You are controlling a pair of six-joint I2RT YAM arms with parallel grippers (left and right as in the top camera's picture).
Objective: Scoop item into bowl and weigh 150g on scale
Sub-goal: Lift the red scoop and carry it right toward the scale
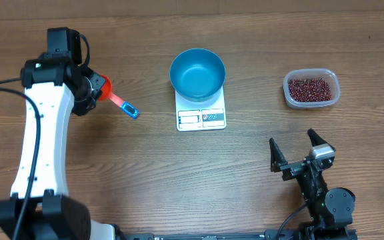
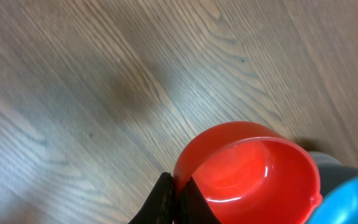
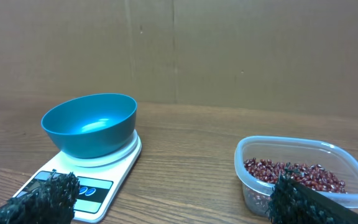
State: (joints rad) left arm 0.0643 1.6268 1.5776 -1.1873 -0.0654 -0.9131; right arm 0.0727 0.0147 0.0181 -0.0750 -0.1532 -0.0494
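Note:
The blue bowl (image 1: 197,73) (image 3: 91,124) stands empty on the white scale (image 1: 201,117) (image 3: 98,180) at the table's middle back. The dark red beans (image 1: 309,87) (image 3: 294,174) lie in a clear plastic tub (image 1: 333,97) (image 3: 247,155) to the right. My left gripper (image 1: 91,90) (image 2: 180,190) is shut on the rim of a red scoop (image 1: 103,89) (image 2: 247,171) with a blue handle (image 1: 129,109), left of the scale and above the wood. My right gripper (image 1: 292,141) (image 3: 173,202) stands open and empty near the front right edge, facing the scale and tub.
Bare wooden tabletop (image 1: 199,173) lies between the scale and the right gripper. A cardboard wall (image 3: 229,50) stands behind the table. The left arm's white link (image 1: 42,133) reaches along the left side.

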